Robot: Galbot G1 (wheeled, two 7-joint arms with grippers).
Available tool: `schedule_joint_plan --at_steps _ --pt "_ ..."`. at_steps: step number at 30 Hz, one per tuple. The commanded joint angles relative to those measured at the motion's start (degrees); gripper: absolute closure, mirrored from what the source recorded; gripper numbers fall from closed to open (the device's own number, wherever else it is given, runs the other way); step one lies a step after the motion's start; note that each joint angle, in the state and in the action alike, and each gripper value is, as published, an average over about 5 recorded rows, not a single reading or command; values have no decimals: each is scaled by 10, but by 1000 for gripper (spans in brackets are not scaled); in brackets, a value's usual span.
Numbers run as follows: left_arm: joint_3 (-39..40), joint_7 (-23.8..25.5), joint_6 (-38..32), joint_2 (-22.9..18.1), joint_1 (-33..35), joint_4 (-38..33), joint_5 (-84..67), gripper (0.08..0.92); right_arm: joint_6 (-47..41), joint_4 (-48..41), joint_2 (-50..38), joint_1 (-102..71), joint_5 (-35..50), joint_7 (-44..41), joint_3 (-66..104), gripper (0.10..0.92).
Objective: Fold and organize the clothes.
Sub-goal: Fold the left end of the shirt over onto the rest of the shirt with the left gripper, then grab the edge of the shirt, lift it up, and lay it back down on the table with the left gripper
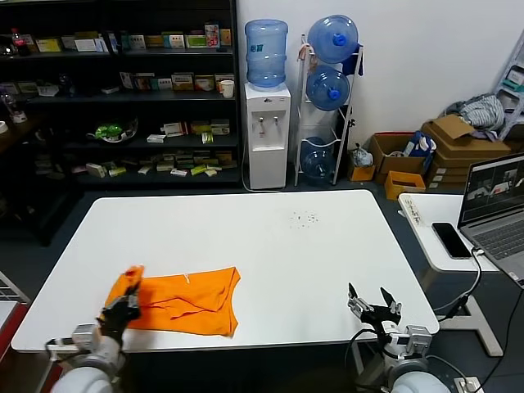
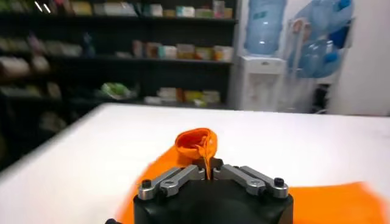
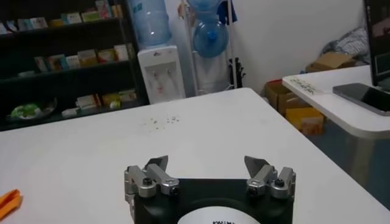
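One bright orange cotton T-shirt (image 1: pixel 184 301) lies crumpled on the white rectangular desk (image 1: pixel 311 246) in the head view, near the front edge on the robot's left side. Its long axis runs left-right, roughly parallel w/ that front edge. The left tool (image 1: pixel 123 308) sits right at the shirt's left end, where a bunched bit of fabric stands up, so the left arm is touching the shirt while the rest of the garment stretches away toward the robot's right. The right tool (image 1: pixel 374 304) hovers over bare desk at the front right, well apart from the shirt.

Left wrist view: the left tool (image 2: pixel 209 173) is pressed together, pinching a thin fold of the orange shirt (image 2: pixel 196 141); the fabric balloons up just beyond the fingers, w/ more orange spread on the desk behind and to both sides.

Right wrist view: the right tool (image 3: pixel 209 171) is spread wide, holding nothing, only white desk ahead. A sliver of orange shirt (image 3: pixel 8 201) shows at the left edge. Judgement: the next fold belongs to the left arm, pulling along the shirt's long axis toward the right.
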Motion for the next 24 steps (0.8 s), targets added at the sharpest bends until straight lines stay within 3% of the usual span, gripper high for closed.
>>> schedule_joint_plan --at_steps 1,7,12,19,24 --pt "176 -66 81 -100 -74 -87 -75 874 1 -2 10 -4 -1 1 6 203" --pt "187 -65 93 -118 -72 -70 -52 874 0 -5 14 -2 -1 2 6 203" --pt "166 -35 92 -123 -70 -43 -13 836 -1 -6 13 4 1 2 1 203" --pt "35 -6 64 -51 -29 -70 -75 636 1 -12 11 10 4 -1 0 203" --pt "-86 41 34 3 26 -19 -107 498 0 -15 10 16 6 -1 -3 203"
